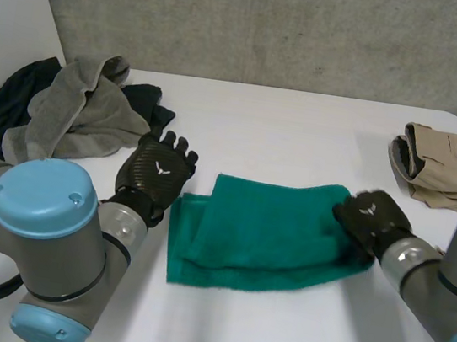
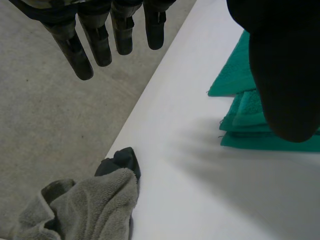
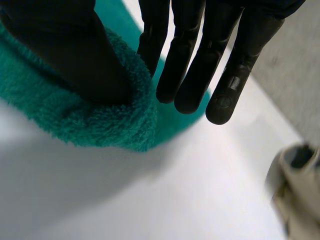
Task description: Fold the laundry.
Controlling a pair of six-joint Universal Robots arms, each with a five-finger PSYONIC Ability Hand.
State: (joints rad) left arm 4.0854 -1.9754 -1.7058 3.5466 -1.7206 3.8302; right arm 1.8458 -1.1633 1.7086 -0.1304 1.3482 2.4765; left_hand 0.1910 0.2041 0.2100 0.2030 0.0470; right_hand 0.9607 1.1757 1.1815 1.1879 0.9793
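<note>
Right now the right hand [image 1: 371, 218] is gripping the right end of the towel [image 1: 263, 227] and moving it quickly, just off the table. Its fingers [image 3: 190, 65] are lying straight over that end and its thumb is sinking into the pile, and the hand is nearly closed. The left hand [image 1: 157, 174] is hovering just beside the towel's left end with fingers spread and nothing in them.

The green towel is lying mid-tabletop [image 1: 303, 122], nearer the front edge, already doubled with the upper layer sitting slightly askew on the lower. It looks thick, soft and light. I'd expect it to sag wherever it isn't supported, and the fluffy layers to cling rather than slide. The best hold seems to be a pinch through both layers at the end corners, one hand per end.

A heap [image 1: 76, 107] of grey and dark clothes is waiting at the far left corner. A folded beige garment [image 1: 447, 163] is sitting by the right edge.
</note>
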